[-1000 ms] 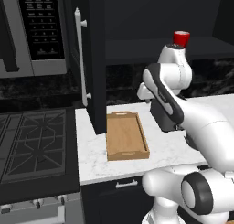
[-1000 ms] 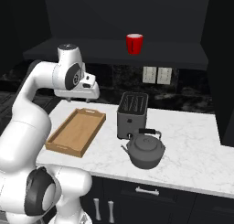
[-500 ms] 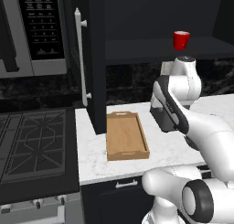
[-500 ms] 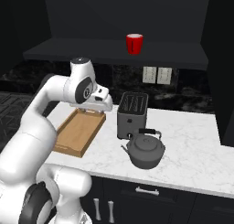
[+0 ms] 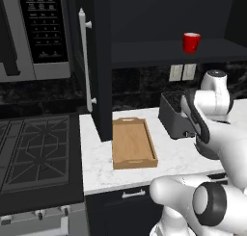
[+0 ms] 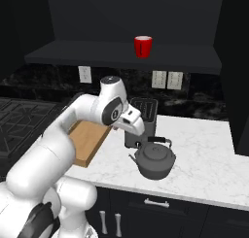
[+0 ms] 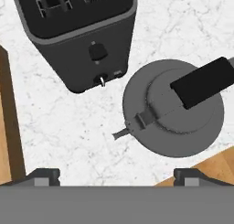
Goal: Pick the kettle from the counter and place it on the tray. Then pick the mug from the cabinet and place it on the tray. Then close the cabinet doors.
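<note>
The kettle (image 6: 155, 160) stands on the counter (image 6: 204, 157) just in front of the toaster (image 6: 141, 116), right of the tray (image 5: 132, 143). The gripper (image 7: 116, 175) hangs above it with jaws wide, holding nothing, the kettle slightly off to 1 side.

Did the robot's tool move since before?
Yes. In the right base view the tool swung right, from above the light brown wooden tray toward the squat dark grey kettle.

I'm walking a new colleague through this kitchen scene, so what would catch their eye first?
Probably the bright red mug, alone on the dark shelf of the open cabinet. Next, the white arm bent low over the marble counter, its open fingers above the dark grey kettle beside the toaster. The wooden tray lies bare.
</note>
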{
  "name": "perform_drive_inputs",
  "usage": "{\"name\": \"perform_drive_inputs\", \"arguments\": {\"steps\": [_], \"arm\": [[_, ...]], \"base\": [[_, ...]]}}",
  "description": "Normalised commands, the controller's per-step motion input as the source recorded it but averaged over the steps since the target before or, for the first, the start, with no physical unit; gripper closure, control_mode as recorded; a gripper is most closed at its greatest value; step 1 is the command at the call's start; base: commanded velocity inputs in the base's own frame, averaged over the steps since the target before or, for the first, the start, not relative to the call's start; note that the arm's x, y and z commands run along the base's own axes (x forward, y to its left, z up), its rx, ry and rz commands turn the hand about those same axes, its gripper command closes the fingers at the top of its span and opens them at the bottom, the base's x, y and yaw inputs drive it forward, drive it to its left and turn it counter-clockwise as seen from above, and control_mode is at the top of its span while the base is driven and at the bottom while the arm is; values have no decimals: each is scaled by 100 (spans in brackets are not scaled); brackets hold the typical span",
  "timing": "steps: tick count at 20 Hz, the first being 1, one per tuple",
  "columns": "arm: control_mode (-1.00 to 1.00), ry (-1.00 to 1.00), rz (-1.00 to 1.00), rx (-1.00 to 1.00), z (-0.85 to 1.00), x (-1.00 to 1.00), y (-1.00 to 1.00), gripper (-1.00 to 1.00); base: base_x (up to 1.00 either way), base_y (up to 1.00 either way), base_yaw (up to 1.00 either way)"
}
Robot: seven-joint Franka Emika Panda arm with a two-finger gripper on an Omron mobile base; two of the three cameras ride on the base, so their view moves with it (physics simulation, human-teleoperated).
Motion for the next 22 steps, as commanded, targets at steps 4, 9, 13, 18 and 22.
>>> {"name": "perform_drive_inputs", "arguments": {"steps": [4,9,13,18,22], "arm": [[-100,0,-33,9,-18,0,-82,-100],[-100,0,-29,8,-15,0,-68,-100],[-100,0,-27,7,-12,2,-50,-100],[-100,0,-23,5,-11,22,-15,-100],[-100,-1,-2,7,-10,29,-13,-100]], "base": [[0,0,0],[0,0,0],[0,0,0],[0,0,0],[0,0,0]]}}
